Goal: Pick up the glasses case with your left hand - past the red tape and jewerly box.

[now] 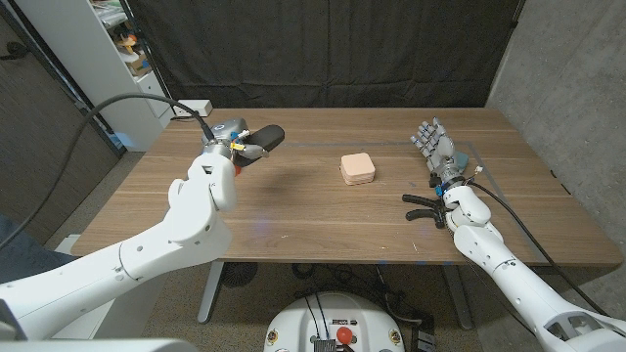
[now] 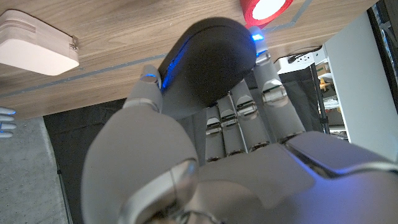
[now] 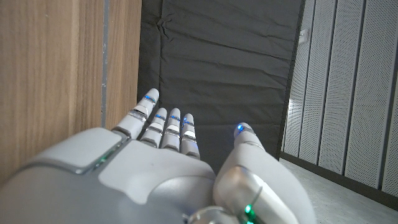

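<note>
Case is already in the left hand: dark, rounded, sticking out past the fingers toward the table's middle in head view. Left wrist view shows it closer up, case wrapped by the fingers on one side w/ the thumb on the other, so that hand is clamped around it. It looks lifted clear of the table — shadow on the wood under it in head view — but can't say how high.

Red tape sits on the table just beyond the case in left wrist view; in head view it's mostly hidden behind the hand. Jewelry box, pale pink and square, lies near table centre, well apart from the case, to the robot's right of it. Same box shows at the edge of left wrist view.

Right hand stands at the far right side of the table, fingers spread, holding nothing; right wrist view agrees, hand relaxed w/ fingers apart.

Progress, my read: reach + grasp done, lift looks done or nearly. Left, if anything: raise a bit more and keep the grip steady. Grip seems solid, fingers around the case's body.
</note>
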